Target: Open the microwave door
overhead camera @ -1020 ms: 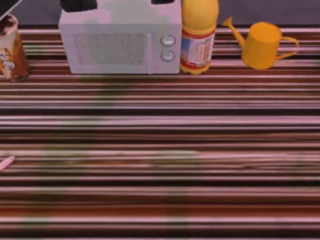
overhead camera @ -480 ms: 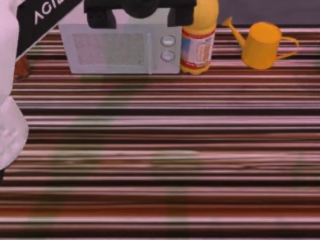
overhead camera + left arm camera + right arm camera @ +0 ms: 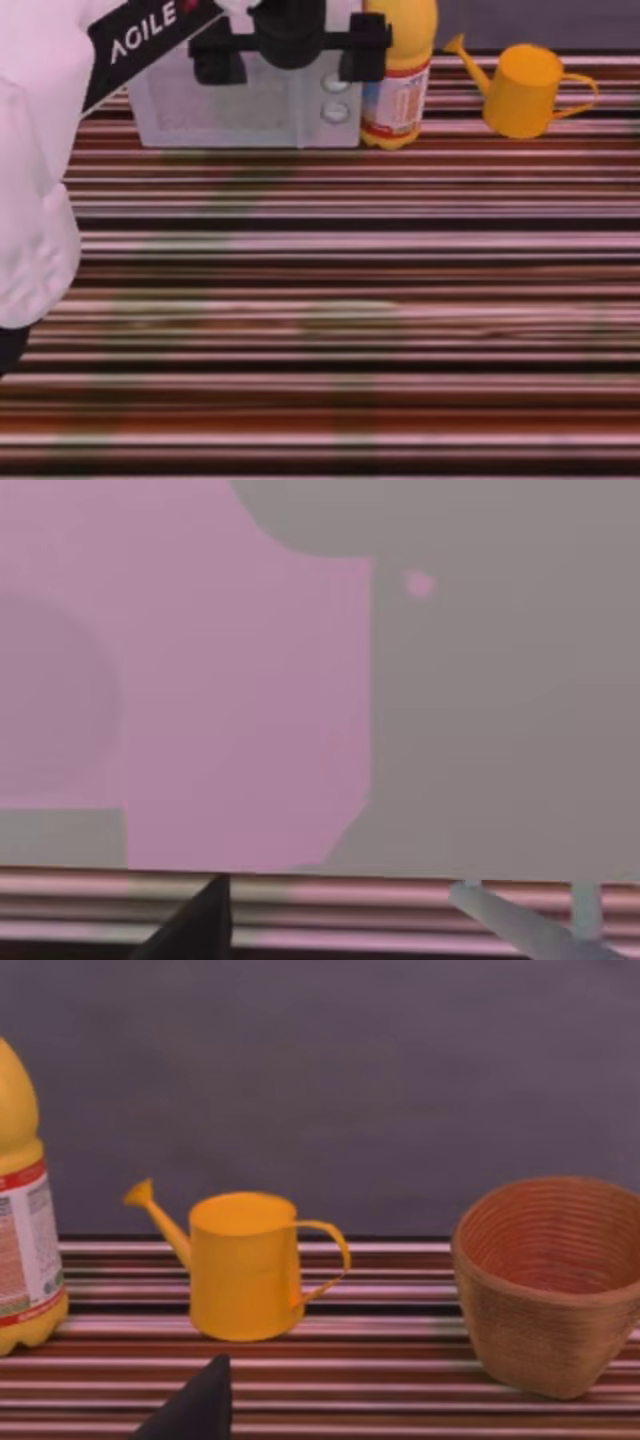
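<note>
The microwave stands at the table's back, left of centre, with two round silver knobs on its narrow panel. The microwave door with its mesh window lies flat against the front, and its upper part is hidden by my left arm. My left gripper hovers over the microwave's top front edge, open, its black fingers spread wide with nothing between them. The left wrist view is filled by a pale flat surface close up. My right gripper is parked out of the top view; one dark fingertip shows in the right wrist view.
An orange bottle stands right against the microwave's knob side. A yellow watering can is farther right at the back. A woven basket sits beyond it. The striped table stretches forward of them.
My left arm has swung in from the left, and its gripper has come forward over the microwave's top toward the front edge. The cup at far left is now hidden behind the arm.
</note>
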Available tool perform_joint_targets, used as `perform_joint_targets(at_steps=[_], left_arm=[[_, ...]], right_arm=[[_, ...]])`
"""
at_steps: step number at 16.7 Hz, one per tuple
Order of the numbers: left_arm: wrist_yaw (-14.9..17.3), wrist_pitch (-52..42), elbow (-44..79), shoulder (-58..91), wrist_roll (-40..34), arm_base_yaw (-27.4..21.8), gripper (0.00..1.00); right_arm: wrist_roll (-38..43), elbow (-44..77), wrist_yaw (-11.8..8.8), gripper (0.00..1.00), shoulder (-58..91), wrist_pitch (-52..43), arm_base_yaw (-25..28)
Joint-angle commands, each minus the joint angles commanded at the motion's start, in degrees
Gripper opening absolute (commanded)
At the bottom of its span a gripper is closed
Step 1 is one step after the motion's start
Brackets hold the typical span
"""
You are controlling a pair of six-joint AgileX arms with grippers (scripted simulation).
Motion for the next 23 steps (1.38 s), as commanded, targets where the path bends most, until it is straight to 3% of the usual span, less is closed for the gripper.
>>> perform_joint_targets(at_steps=[5, 18, 23], left_arm=[[0.2, 1.9, -0.8, 1.3, 0.4, 0.5, 1.00], [0.2, 1.9, -0.8, 1.3, 0.4, 0.5, 0.02], [0.2, 1.9, -0.8, 1.3, 0.4, 0.5, 0.00]], right_arm=[[0.0, 0.0, 0.0, 1.00, 0.0, 0.0, 0.0], [0.0, 0.0, 0.0, 1.00, 0.0, 0.0, 0.0], [0.0, 0.0, 0.0, 1.00, 0.0, 0.0, 0.0]])
